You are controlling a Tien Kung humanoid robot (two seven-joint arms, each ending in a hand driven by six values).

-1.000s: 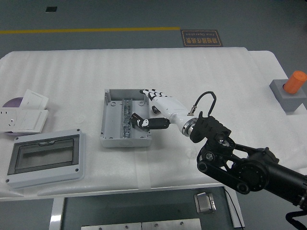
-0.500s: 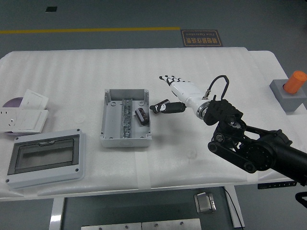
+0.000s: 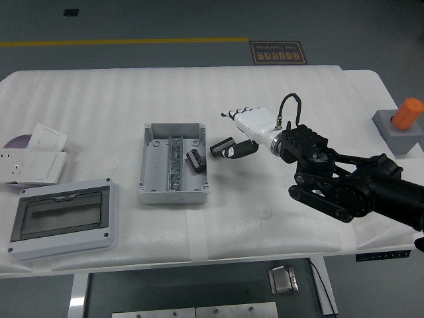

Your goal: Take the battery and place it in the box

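robot hand [image 3: 240, 131] withdrawn, battery [image 3: 195, 160] left in box [image 3: 154, 133]

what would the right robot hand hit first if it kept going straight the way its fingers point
The right robot hand points left toward the grey box. It would probably meet the box's right wall first, with the battery just inside, though its height above the table is unclear.

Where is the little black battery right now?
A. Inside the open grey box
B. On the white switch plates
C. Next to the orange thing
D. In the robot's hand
A: the battery lies inside the open grey box, while the right hand is beside the box with fingers open and holding nothing.
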